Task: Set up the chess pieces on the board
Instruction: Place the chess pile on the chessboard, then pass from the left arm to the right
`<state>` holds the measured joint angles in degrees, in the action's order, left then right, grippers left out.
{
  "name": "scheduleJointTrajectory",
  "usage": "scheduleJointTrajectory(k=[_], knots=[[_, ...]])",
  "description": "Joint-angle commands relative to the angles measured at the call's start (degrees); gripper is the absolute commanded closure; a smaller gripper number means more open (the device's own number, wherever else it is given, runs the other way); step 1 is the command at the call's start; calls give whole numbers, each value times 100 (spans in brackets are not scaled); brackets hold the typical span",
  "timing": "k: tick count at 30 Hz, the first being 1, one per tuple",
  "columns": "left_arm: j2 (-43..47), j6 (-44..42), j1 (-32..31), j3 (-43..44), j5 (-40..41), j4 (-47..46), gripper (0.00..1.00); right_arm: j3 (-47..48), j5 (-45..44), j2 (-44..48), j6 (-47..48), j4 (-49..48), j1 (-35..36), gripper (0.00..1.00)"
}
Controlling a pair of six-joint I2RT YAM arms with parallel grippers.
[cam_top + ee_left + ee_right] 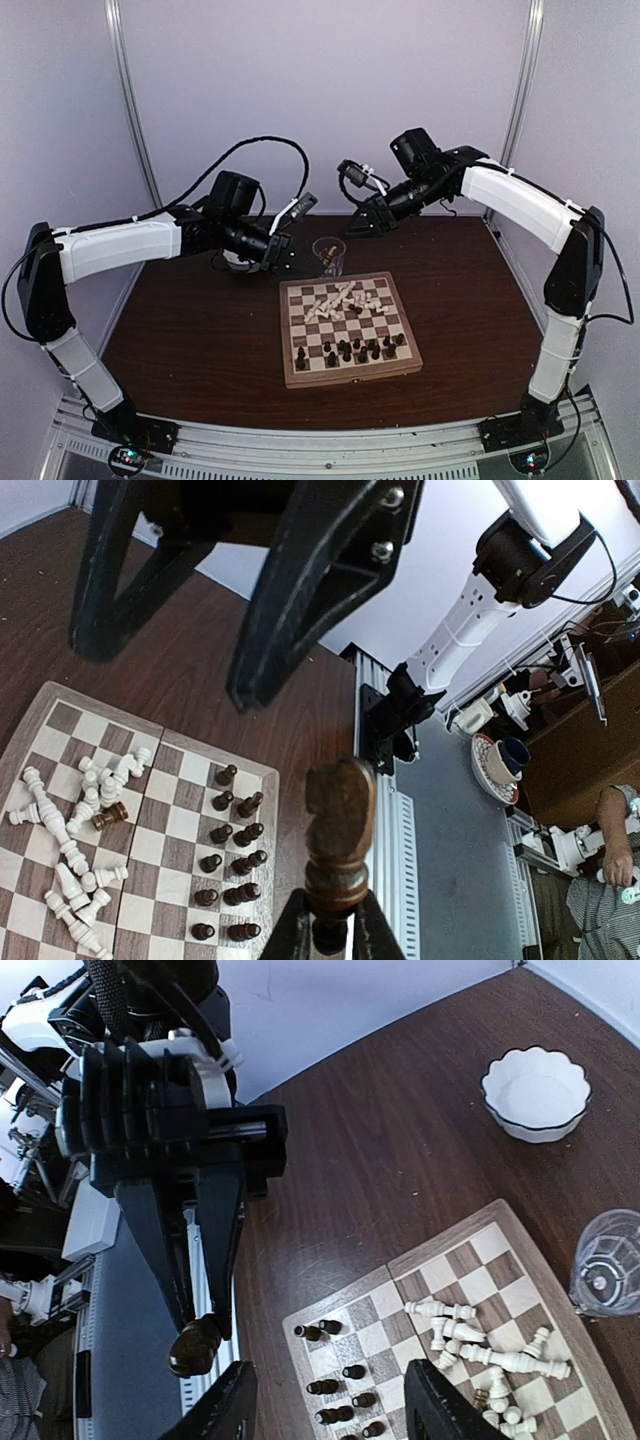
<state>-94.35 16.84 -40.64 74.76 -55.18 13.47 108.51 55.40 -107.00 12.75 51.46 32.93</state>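
Note:
The board (350, 376) lies mid-table. Cream chess pieces (340, 298) lie toppled in a heap on its far half, and dark pieces (350, 350) stand in its two near rows. My left gripper (333, 920) hovers above the table behind the board's far left corner, shut on the base of a dark brown knight (340, 830). My right gripper (330, 1405) faces it from the right, close by and raised, open with nothing between its fingers. The right wrist view shows the held knight (195, 1345) beside the right gripper's left finger (225, 1410).
A clear glass (328, 255) stands just behind the board's far edge, under the two grippers. A white scalloped bowl (535, 1095) sits further back on the dark tabletop. One brown piece (110, 818) lies among the cream ones.

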Motion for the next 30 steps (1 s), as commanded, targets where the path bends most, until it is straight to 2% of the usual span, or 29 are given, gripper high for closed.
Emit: scheduleJointTrajectory(k=[1, 10, 16, 30], knots=[[-105, -278, 22, 186, -179, 57, 95, -104, 937, -43, -400, -251, 41, 46], [-139, -264, 13, 204, -214, 66, 95, -300, 1346, -96, -457, -334, 251, 44], [-103, -331, 17, 210, -74, 146, 95, -269, 1341, -146, -155, -64, 383, 46], [-16, -395, 13, 201, 42, 199, 95, -343, 1099, -66, 190, 206, 485, 61]])
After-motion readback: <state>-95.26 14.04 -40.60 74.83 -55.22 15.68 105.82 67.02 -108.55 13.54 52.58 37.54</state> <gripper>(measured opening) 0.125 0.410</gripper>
